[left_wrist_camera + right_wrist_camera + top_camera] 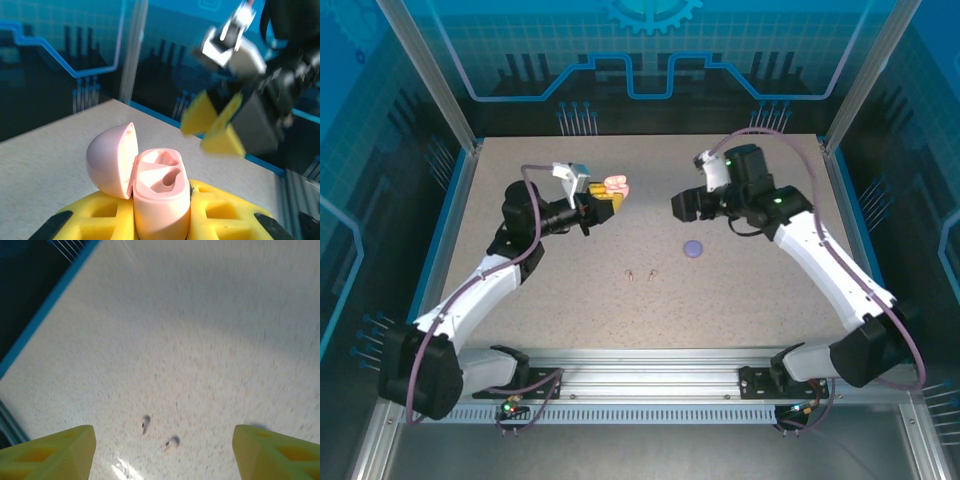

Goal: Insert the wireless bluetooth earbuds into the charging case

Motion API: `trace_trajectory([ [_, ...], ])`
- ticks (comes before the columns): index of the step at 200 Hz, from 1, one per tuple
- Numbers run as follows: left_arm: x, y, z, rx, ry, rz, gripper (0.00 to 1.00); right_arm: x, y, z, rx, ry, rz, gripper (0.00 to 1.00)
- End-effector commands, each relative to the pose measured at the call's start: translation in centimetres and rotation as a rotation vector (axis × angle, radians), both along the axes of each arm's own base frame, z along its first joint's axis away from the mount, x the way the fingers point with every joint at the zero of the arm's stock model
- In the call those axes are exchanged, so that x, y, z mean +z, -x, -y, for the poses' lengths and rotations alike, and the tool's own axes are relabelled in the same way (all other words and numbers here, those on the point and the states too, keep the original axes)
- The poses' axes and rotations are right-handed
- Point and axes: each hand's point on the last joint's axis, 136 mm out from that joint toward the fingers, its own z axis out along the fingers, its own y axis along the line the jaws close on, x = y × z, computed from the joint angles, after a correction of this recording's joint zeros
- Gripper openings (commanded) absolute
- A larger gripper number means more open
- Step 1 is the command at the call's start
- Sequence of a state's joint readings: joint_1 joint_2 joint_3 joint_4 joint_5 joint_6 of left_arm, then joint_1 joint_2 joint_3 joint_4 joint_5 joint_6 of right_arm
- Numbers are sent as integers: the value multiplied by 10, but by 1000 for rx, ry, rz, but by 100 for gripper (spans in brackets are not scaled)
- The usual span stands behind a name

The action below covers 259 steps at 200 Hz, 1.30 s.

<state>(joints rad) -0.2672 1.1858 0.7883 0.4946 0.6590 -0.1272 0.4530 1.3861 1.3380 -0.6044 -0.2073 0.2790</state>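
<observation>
My left gripper [603, 200] is shut on the pink charging case [616, 187], held above the table just left of its middle. In the left wrist view the charging case [161, 195] stands between the yellow fingers [220, 210] with its lid [111, 160] swung open to the left and both sockets empty. Two tiny pale earbuds [631, 273] [651, 271] lie side by side on the table's middle. My right gripper [680, 205] hovers open to the right of the case, nothing between its fingers. From its wrist the two earbuds [145, 423] [172, 442] show on the table between the yellow fingertips [75, 450].
A small round purple case [692, 248] lies shut on the table right of centre, below the right gripper. The speckled table [570, 300] is edged by a blue rim and printed blue and dark walls. The right gripper's yellow fingers [220, 135] hang close in front of the open case.
</observation>
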Motion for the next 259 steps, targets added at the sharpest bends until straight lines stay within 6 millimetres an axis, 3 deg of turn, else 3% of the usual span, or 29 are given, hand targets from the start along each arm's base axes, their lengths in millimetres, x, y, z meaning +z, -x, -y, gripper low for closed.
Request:
trace_trajectory([
  [1, 34, -2, -19, 139, 58, 162, 0, -35, 2, -9, -90, 37, -98, 73],
  [47, 43, 6, -34, 232, 115, 216, 0, -109, 12, -41, -118, 128, -277, 71],
  [107, 45, 13, -44, 280, 168, 234, 0, -170, 20, -87, -35, 322, -365, 61],
  [176, 51, 14, -52, 326, 202, 254, 0, -211, 29, -116, -5, 478, -405, 52],
  [259, 53, 14, -55, 341, 208, 267, 0, -234, 34, -131, -7, 554, -422, 46],
])
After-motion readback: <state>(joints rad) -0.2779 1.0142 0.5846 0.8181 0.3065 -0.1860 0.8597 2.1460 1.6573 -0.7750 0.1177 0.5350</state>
